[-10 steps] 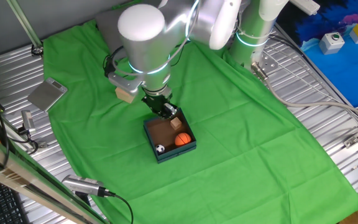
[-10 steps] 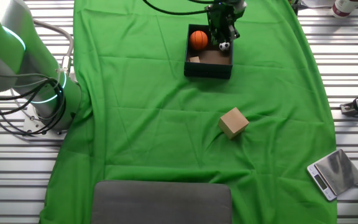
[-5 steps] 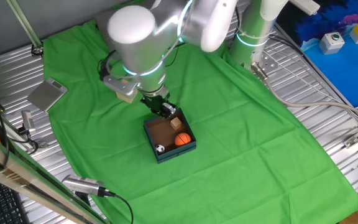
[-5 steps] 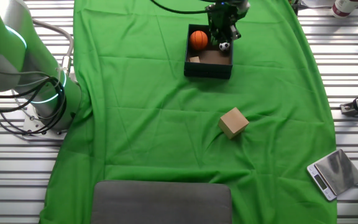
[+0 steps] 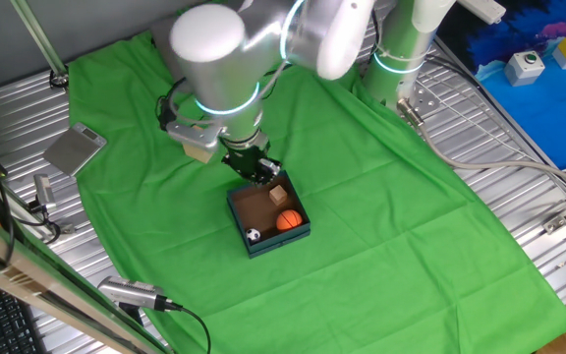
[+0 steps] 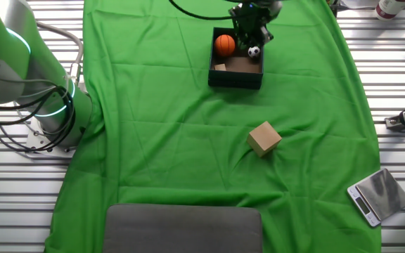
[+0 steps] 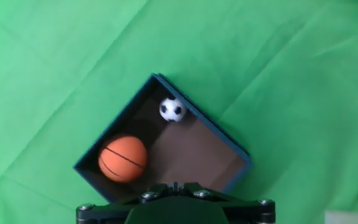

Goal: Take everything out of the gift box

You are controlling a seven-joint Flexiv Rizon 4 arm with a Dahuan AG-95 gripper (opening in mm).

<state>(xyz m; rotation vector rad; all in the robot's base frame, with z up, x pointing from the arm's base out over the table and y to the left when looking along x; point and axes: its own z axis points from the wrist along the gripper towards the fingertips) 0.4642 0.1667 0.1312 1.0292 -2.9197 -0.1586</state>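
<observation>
The gift box (image 5: 246, 211) (image 6: 235, 78) (image 7: 221, 133) sits on the green cloth. Inside it lie an orange ball (image 5: 288, 220) (image 6: 224, 45) (image 7: 123, 158), a tiny soccer ball (image 5: 253, 235) (image 6: 254, 50) (image 7: 172, 109) and a tan cube (image 5: 281, 195) (image 6: 220, 67). The hand view does not show this cube; the hand's body hides it. My gripper (image 5: 261, 174) (image 6: 250, 34) (image 7: 176, 186) hangs just above the box's edge, near the cube's corner. Its fingers are shut with nothing seen between them. A second tan cube (image 6: 264, 138) lies outside on the cloth.
A small scale (image 5: 75, 149) (image 6: 378, 195) lies partly on the cloth, partly on the metal slats. A grey pad (image 6: 183, 228) covers one end of the cloth. The arm's base (image 5: 401, 49) (image 6: 44, 105) stands beside the cloth.
The arm has swung a little to the left in one fixed view and the gripper has turned slightly over the box. The things in the box have not moved.
</observation>
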